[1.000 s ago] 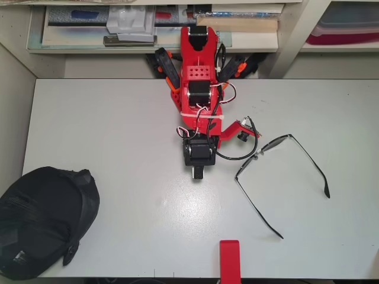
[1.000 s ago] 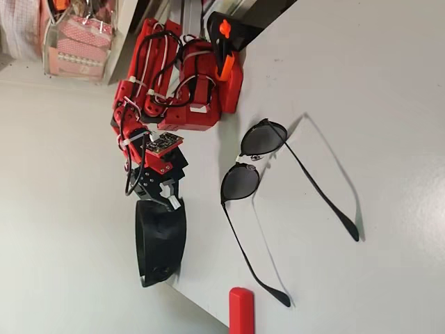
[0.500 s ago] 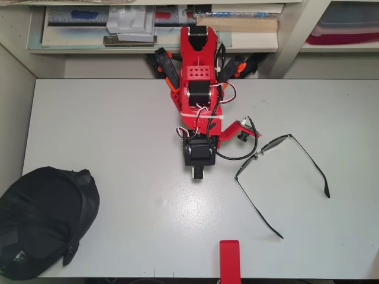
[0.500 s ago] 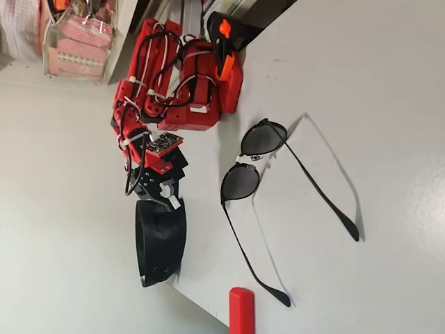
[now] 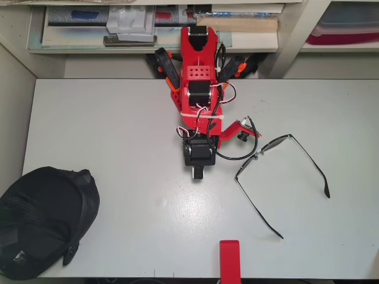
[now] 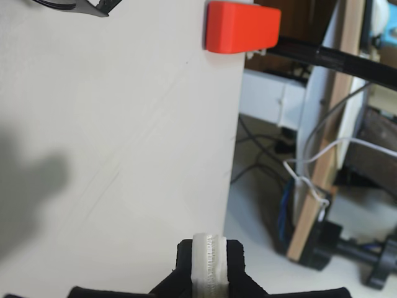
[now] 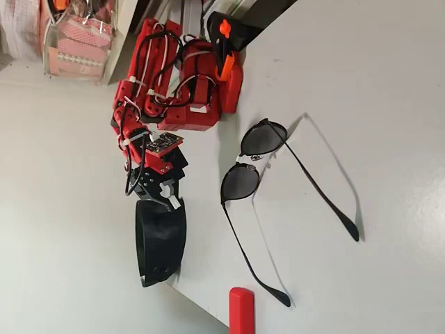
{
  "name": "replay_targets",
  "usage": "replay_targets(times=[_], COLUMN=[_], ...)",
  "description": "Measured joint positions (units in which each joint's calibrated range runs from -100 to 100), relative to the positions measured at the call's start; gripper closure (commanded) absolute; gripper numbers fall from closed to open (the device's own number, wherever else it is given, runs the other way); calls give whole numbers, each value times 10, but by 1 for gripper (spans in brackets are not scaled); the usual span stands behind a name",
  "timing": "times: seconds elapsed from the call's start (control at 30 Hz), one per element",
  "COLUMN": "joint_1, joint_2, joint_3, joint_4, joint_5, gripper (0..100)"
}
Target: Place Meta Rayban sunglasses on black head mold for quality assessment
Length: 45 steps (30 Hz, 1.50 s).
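Seen from above, left to right. At the far left, near the front corner of the white worktop (image 5: 118, 130), sits the head mold (image 5: 44, 222), a big matte black dome, bare.

In the middle is my red arm (image 5: 198, 89), folded low. My tool (image 5: 198, 171) hangs over bare worktop, pressed together and empty; the wrist view shows its tips (image 6: 209, 273) meeting with nothing between them.

At the front edge, just right of centre, stands a small red block (image 5: 230, 260).

To the right lie the glasses (image 5: 260, 155), temples unfolded and pointing toward the front edge, lenses just beside my tool and nearest to my arm's cable (image 5: 237, 155). They are well apart from the mold, with my tool between the two.

I judge the step in hand to be reaching for the glasses; nothing of the task is done yet. To do it well I should spread the tool first, swing right, and come down over the bridge or frame front rather than a thin temple, which would twist. I should keep clear of the cable, close gently, and lift level so the temples stay spread for sliding over the mold.
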Motion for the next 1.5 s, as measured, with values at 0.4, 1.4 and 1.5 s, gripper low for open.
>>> replay_targets(times=[0.4,1.4,1.5], joint_1=[0,27,33], joint_2=[0,1,32], joint_3=[0,-7,-43], joint_4=[0,47,79], joint_5=[0,0,0], gripper=[45,44,44])
